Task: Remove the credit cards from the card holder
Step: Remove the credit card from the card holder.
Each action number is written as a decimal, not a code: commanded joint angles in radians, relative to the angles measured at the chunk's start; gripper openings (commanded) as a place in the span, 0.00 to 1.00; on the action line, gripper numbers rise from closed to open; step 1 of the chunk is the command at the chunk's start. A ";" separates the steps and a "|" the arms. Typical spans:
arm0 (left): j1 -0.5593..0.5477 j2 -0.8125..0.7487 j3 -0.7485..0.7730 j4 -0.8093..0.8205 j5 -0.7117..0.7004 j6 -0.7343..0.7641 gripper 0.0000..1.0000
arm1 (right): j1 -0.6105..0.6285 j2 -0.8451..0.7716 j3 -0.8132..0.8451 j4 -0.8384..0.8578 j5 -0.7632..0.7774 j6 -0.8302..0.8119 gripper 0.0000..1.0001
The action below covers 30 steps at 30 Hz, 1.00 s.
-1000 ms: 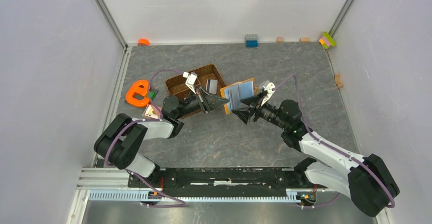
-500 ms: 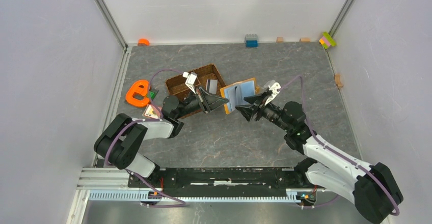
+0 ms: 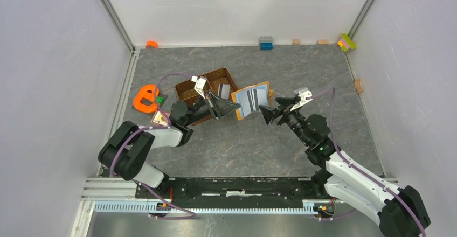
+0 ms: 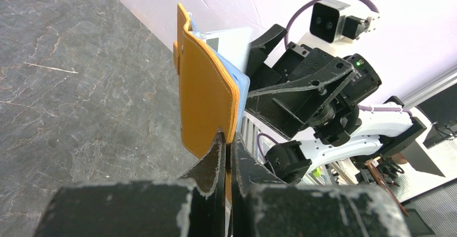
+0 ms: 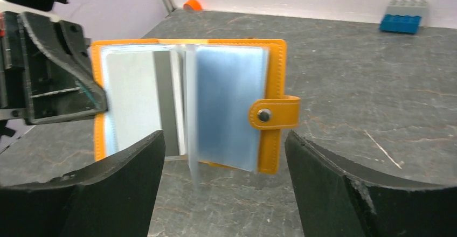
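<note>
Now the card holder (image 3: 251, 100) stands open like a book above the table (image 3: 226, 140), our left claw (image 4: 227, 140) pinches its edge tight, our right claw (image 5: 222, 140) is wide open just before it, and next we must pull a card (image 5: 129, 105) out.

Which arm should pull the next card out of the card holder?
Right. The right gripper is open, empty and faces the open card holder, where a pale card shows. The left gripper is shut on its edge, holding it upright.
</note>
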 commanded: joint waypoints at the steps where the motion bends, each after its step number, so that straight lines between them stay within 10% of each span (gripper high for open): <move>1: 0.011 -0.045 -0.004 0.099 0.010 -0.038 0.02 | -0.001 -0.007 0.002 0.001 0.105 0.017 0.89; 20: 0.057 -0.083 -0.019 0.164 0.132 -0.153 0.02 | -0.165 0.186 -0.042 0.364 -0.435 0.263 0.94; 30: 0.067 -0.072 -0.015 0.195 0.166 -0.188 0.02 | -0.184 0.224 -0.077 0.573 -0.577 0.354 0.49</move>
